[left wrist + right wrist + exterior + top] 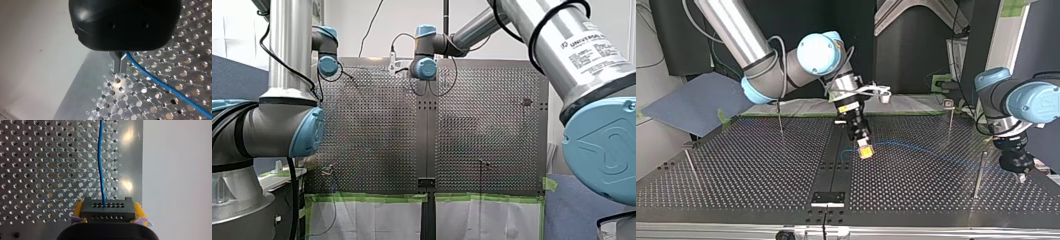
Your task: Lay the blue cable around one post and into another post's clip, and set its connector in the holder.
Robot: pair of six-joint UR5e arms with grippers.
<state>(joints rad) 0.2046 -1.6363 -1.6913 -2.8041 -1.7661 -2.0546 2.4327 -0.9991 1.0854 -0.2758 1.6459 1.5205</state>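
Spanning bench [736, 170] from middle to top view's right: blue cable [916, 146], no post [980, 175] wrapped yet.
Risks: my right arm [562, 45] swinging wide, cable snagging wrong post; taut pull slipping cable from my left tool [119, 67], seemingly pinched shut on it; connector [108, 210], clamped between my right tool [865, 151] yellow pads [78, 210], twisting.
Writing: "UNIVERSAL ROBOTS" on my right arm; bench-edge letters [100, 88] C, D, E, G.
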